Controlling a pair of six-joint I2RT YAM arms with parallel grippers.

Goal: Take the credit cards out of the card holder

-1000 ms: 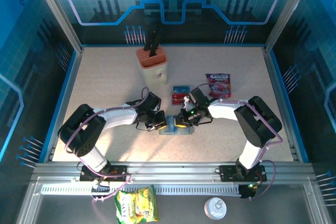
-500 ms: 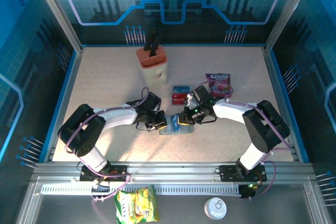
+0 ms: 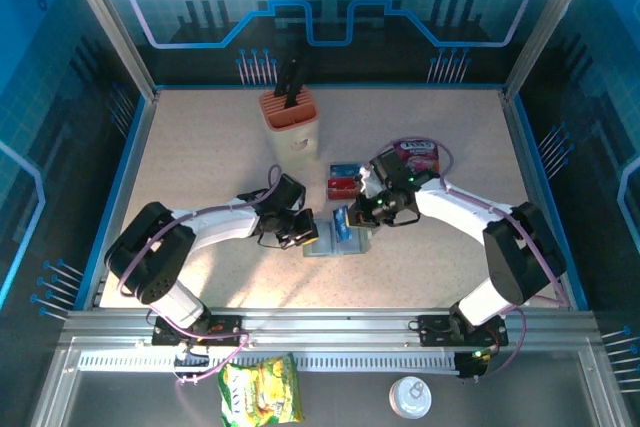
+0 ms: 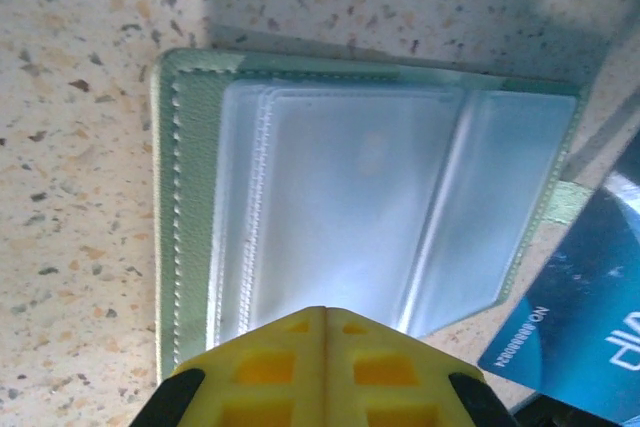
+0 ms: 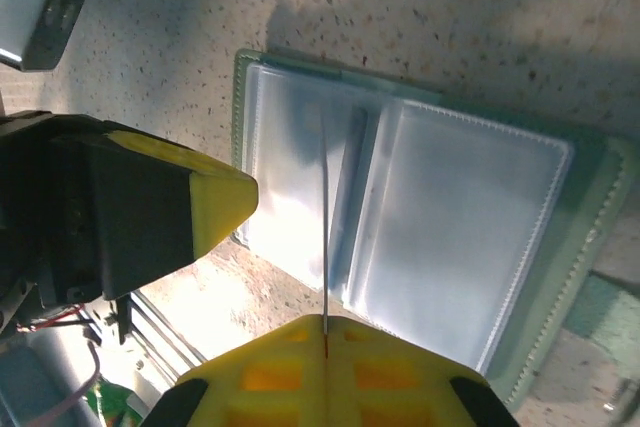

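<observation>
The right pincer (image 5: 325, 327) is pressed shut on a blue card (image 3: 343, 221), which is held upright and is seen edge-on as a thin line between the yellow fingers in the right wrist view. The card is held over the open wallet (image 3: 335, 245), close to the fold between its two pale panels; whether its lower edge touches a pocket cannot be told. The left pincer (image 4: 322, 322) is pressed together with nothing seen between its fingers, and its tip is laid at the left edge of the wallet. Whether that edge is pinned down or merely touched cannot be told. The wallet is spread flat on the speckled table (image 3: 200, 167), in the near middle, between the two pincers. More cards (image 3: 345, 183), red and blue, are laid together just beyond the wallet and apart from it. A purple snack packet (image 3: 417, 159) is found to their right, and an orange knife block (image 3: 290, 119) is set farther off, to the far left
</observation>
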